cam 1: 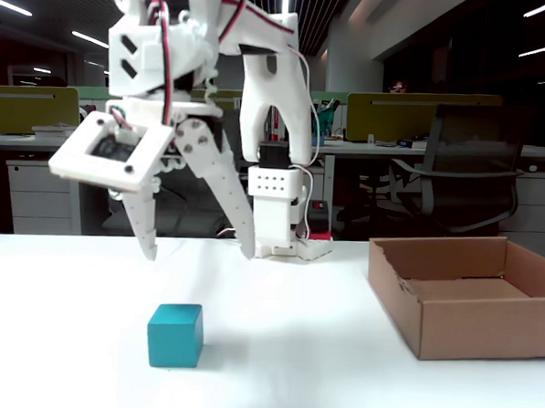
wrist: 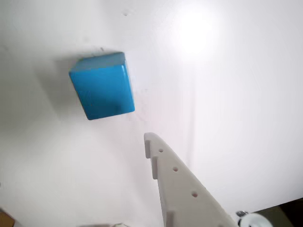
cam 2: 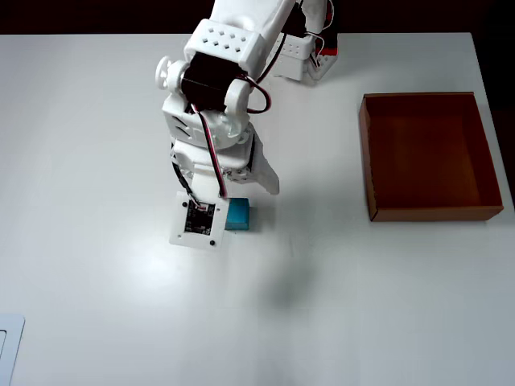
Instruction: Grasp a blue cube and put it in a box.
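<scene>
Wrist view: the cube is a solid teal-blue block with matte, plain faces and softly rounded edges, sitting on the smooth white table, which throws back a bright glare patch. One white plastic finger of the gripper, flat, tapered and drilled with small holes, reaches in from the bottom edge; its tip ends below and right of the cube, clear of it.

Fixed view: the gripper hangs above the table with its two long pointed fingers spread wide in an inverted V, holding nothing. The cube rests on the table under that gap, nearer the camera, touching neither tip. Well off to the gripper's right in this view stands the box, a shallow brown cardboard tray with low walls and a ragged inner edge.

Overhead view: the white arm covers most of the gripper; the cube peeks out beside the wrist camera plate. The box lies well apart to the right.
</scene>
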